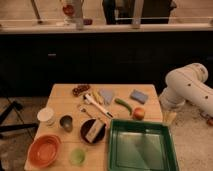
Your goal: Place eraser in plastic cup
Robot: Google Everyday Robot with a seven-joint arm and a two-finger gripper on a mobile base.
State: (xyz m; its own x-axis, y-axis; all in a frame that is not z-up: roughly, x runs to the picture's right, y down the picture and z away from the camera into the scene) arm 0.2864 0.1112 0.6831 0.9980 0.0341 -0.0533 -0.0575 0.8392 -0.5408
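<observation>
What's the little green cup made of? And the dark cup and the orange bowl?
Green cup: likely plastic; it looks pale and see-through.
Dark cup: probably metal; grey with a shiny rim.
Orange bowl: maybe plastic; smooth, even colour.
The gripper hangs beside the table's right edge, holding nothing.

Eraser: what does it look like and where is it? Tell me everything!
The eraser is a small block with a pale cream top and a dark edge. It lies flat and slanted on a dark round plate, touching only that. The plate sits near the front of the table, between a metal cup and a green tray. The green cup stands just in front, to the left. The gripper hangs open off the table's right edge, not touching the eraser.
</observation>
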